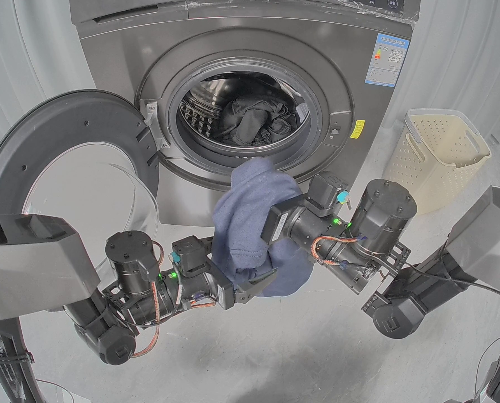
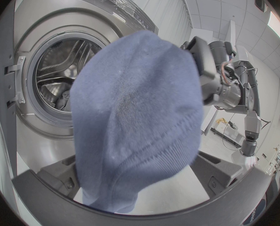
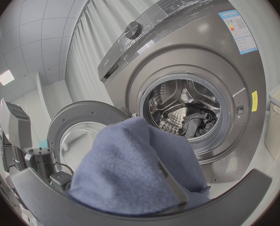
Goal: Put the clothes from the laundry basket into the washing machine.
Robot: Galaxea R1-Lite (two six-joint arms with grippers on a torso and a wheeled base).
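A: Left gripper [image 1: 250,286]?
B: Wide open, fingers [image 1: 259,282] either side of the hanging blue garment [image 1: 250,225].
A: Right gripper [image 1: 278,222]?
B: Buried in cloth, gripping it. It is nearer the drum [image 1: 205,113], which lies ahead and above.

A pale grey pleated curtain [image 1: 20,34] is hung across the back of the room, down to the floor. The smooth light grey floor [image 1: 317,359] is softly shadowed at the front and faintly mottled. Overhead, a white ceiling of square panels [image 3: 33,19] is seen, and a bright rectangular light panel [image 3: 5,77] is set flush into it. A plain white wall [image 3: 53,101] is met by the curtain's end at one side. No window is shown; the light is given by the ceiling panels.
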